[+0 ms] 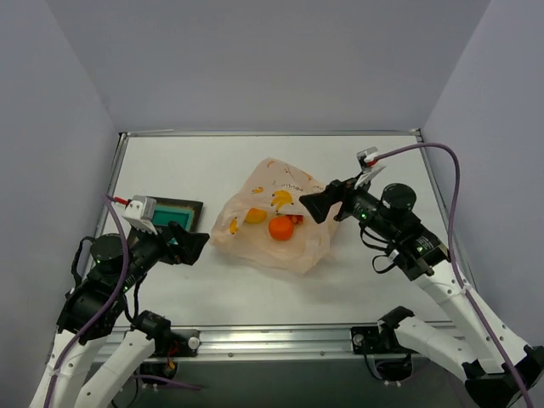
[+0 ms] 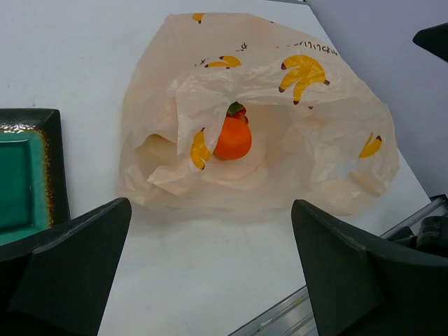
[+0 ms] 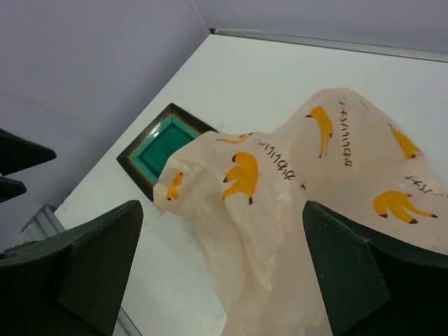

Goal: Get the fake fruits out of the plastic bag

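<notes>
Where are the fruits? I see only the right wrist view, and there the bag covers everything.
Observer: In the top view, an orange ball lies inside the bag, near its middle.
Operator: Is it alone there?
Observer: No. A yellow piece lies to its left and a red piece to its right, all under the film.
Operator: What is the left pincer doing?
Observer: The left pincer is open and empty, beside the green dish, pointing at the bag.
</notes>
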Motion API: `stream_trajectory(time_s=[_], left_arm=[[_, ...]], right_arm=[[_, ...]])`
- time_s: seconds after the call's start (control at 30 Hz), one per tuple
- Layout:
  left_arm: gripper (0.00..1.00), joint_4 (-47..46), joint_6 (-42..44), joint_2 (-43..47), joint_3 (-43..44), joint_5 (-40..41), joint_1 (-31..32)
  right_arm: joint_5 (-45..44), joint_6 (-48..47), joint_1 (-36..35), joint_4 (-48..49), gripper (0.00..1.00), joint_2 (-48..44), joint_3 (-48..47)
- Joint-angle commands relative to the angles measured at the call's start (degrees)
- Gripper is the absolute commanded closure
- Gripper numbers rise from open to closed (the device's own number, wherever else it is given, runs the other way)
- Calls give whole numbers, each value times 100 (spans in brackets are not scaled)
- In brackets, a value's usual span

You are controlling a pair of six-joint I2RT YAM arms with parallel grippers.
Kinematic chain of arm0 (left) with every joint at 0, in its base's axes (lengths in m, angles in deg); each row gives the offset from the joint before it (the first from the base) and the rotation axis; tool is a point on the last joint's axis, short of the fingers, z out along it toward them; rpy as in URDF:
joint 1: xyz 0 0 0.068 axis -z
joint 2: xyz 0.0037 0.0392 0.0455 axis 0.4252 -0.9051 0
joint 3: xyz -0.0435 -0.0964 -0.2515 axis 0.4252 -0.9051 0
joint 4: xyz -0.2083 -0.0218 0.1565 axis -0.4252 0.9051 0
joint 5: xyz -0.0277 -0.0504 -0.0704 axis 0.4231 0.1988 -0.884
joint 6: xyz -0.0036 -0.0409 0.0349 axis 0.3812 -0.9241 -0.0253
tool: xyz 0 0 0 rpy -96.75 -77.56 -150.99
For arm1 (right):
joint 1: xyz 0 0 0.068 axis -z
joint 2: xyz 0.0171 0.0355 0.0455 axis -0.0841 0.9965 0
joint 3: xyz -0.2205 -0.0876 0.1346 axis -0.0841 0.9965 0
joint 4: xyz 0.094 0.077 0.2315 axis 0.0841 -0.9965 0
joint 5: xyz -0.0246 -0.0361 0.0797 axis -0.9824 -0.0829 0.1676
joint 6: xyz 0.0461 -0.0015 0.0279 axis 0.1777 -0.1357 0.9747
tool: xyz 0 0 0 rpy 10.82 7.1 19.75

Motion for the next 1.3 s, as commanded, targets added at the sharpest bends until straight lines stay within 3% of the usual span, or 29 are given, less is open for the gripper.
stream_trajectory(time_s=[0.0,0.27,0.37,0.5,0.53,0.6,0.63,0.7,0.93,1.0,1.03,1.07,1.1,1.2,1.27], left_arm=[[3,-128,7,-114,43,-215,2],[3,-321,-195,-141,-1,-540,2],[10,-522,-414,-176,-133,-821,2],[33,-1066,-783,-316,-387,-1243,10],[55,-1181,-854,-360,-449,-1313,10],[67,-1409,-1004,-466,-564,-1244,168],[82,-1480,-1039,-509,-590,-1156,264],[90,-1594,-1057,-694,-608,-683,755],[91,-1630,-661,-1651,-371,1743,3014],[88,-1884,-626,-1994,-397,2070,3315],[87,-1981,-626,-2117,-458,2348,3506],[86,-2078,-635,-2362,-502,2430,3561],[82,-2314,-661,-2486,-528,2483,3587],[65,-2972,-723,-2882,-774,2693,3649],[58,-3508,-740,-3162,-897,2877,3658]], right_arm=[[-640,-312,-625,-185,7,185,-270],[-1941,-761,-1698,-738,4,563,-577],[-2433,-884,-1874,-932,4,669,-648],[-2952,-1033,-2041,-1239,3,853,-815],[-3031,-1060,-2085,-1309,3,940,-859],[-3146,-1139,-2103,-1319,3,1037,-868],[-3155,-1165,-2112,-1345,3,1160,-885],[-3076,-1244,-2156,-1354,5,1292,-894],[-3506,-1359,-2279,-1336,16,1600,-789],[-3665,-1377,-2279,-1319,22,1627,-727],[-3769,-1385,-2279,-1284,31,1679,-701],[-3779,-1394,-2279,-1258,44,1706,-692],[-3762,-1368,-2279,-1240,64,1732,-675],[-3367,-1193,-2305,-1143,92,1794,-666],[-2807,-1078,-2393,-1082,97,1794,-718]])
